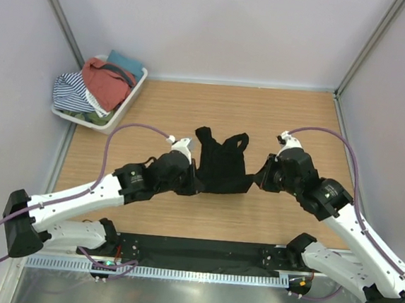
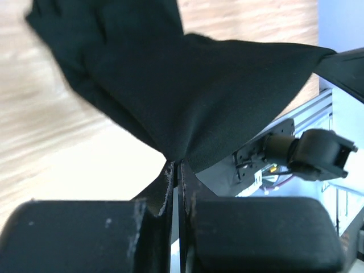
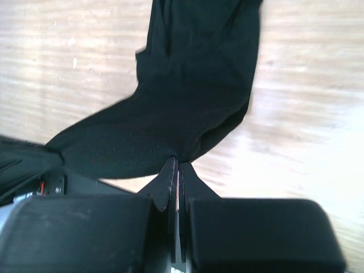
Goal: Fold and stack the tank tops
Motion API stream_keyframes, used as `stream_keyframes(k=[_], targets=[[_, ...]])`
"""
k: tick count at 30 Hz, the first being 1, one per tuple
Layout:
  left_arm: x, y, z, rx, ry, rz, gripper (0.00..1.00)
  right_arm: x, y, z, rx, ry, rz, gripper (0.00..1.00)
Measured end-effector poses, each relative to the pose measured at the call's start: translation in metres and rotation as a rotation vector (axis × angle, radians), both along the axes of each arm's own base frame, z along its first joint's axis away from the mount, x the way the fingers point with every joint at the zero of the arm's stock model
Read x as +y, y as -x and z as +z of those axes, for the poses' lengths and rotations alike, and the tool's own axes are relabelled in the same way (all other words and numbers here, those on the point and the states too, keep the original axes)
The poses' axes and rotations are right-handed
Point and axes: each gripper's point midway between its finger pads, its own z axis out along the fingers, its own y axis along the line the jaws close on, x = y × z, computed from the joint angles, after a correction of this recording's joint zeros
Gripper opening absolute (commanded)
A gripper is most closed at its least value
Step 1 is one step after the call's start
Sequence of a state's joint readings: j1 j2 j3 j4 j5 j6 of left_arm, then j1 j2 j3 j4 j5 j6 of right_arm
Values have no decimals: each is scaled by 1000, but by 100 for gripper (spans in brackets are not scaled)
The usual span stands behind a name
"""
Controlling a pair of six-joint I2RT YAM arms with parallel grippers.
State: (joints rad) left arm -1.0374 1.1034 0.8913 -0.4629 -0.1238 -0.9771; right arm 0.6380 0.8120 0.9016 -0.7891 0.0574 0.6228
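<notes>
We list one white plastic basket (image 1: 132, 100) at the far left corner of the light wooden desk (image 1: 297, 124). It holds a rust-red cloth top with a dark strap (image 1: 103, 82) uppermost, a navy-and-white striped garment (image 1: 69, 90) spilling over the left rim, a teal cloth (image 1: 127, 63) at the back and a green piece (image 1: 100, 120) low in front. One plain black tank top (image 1: 221, 164) lies mid-desk, straps pointing away from the arms. The left gripper (image 2: 177, 170) pinches its near left corner and the right gripper (image 3: 177, 165) its near right corner.
</notes>
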Motion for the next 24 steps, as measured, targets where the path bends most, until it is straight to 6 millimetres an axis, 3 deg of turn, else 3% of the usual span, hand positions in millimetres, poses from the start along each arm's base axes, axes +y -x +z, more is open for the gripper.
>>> stream_keyframes(k=[4, 12, 24], targets=[[-8, -14, 15, -21, -6, 11, 1, 0, -17, 11, -29, 42, -23, 1], [-6, -39, 7, -3, -54, 51, 0, 4, -40, 8, -19, 120, -42, 1], [7, -84, 22, 1, -29, 107, 0, 12, -71, 34, -74, 149, -60, 1]])
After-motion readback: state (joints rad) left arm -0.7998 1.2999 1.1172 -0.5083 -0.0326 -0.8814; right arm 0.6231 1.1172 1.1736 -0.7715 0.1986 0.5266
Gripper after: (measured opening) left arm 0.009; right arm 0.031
